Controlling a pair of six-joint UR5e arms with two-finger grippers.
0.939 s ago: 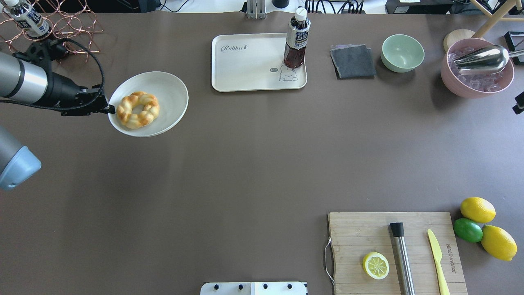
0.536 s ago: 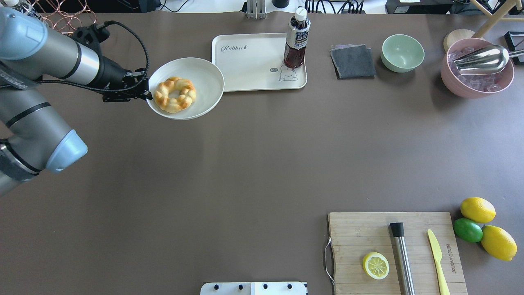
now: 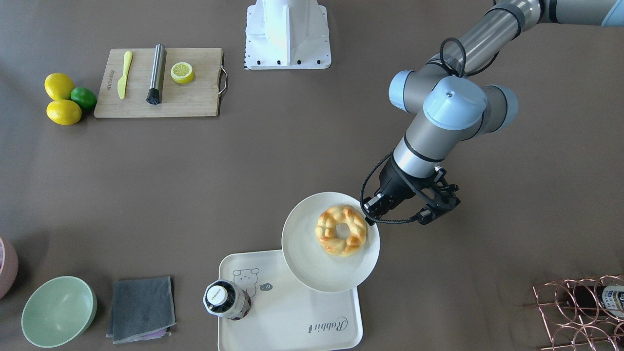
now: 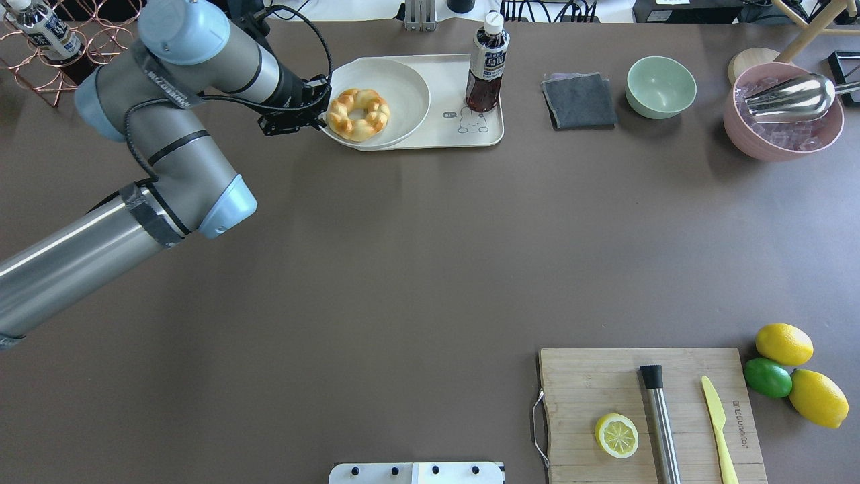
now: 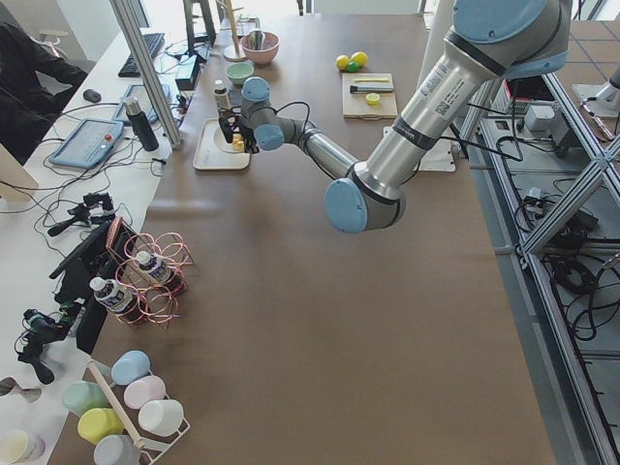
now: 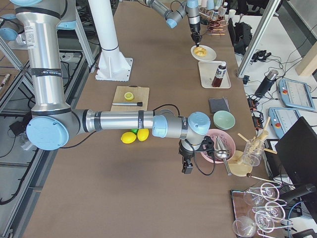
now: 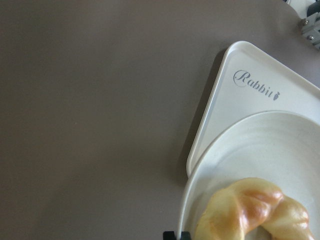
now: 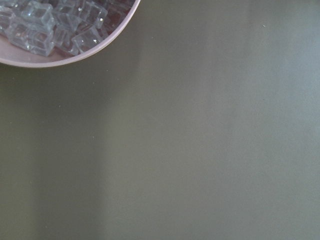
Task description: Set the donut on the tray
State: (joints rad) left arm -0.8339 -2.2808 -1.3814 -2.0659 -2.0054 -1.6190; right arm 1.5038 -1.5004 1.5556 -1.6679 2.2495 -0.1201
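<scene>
The donut (image 4: pixel 358 114), a golden-brown braided ring, lies on a round off-white plate (image 4: pixel 400 84). My left gripper (image 4: pixel 321 113) is shut on the plate's rim and holds it over the left end of the cream "Rabbit" tray (image 4: pixel 451 84). The front-facing view shows the same gripper (image 3: pixel 371 217), donut (image 3: pixel 341 230), plate (image 3: pixel 317 263) and tray (image 3: pixel 292 317). The left wrist view shows the donut (image 7: pixel 255 210), the plate (image 7: pixel 280 145) and the tray's corner (image 7: pixel 235 60). My right gripper (image 6: pixel 187 166) hangs beside the pink bowl; I cannot tell whether it is open or shut.
A brown drink bottle (image 4: pixel 487 64) stands on the tray's right part. Beyond it lie a grey cloth (image 4: pixel 579 101), a green bowl (image 4: pixel 661 86) and a pink ice bowl (image 4: pixel 783 128). A cutting board (image 4: pixel 591 390) with a lemon half (image 4: pixel 617 435) sits near right. A copper rack (image 4: pixel 101 33) stands far left.
My left arm has carried the plate with the donut to the right and away from me, from the table's left side to over the tray. The grip on the rim is unchanged.
</scene>
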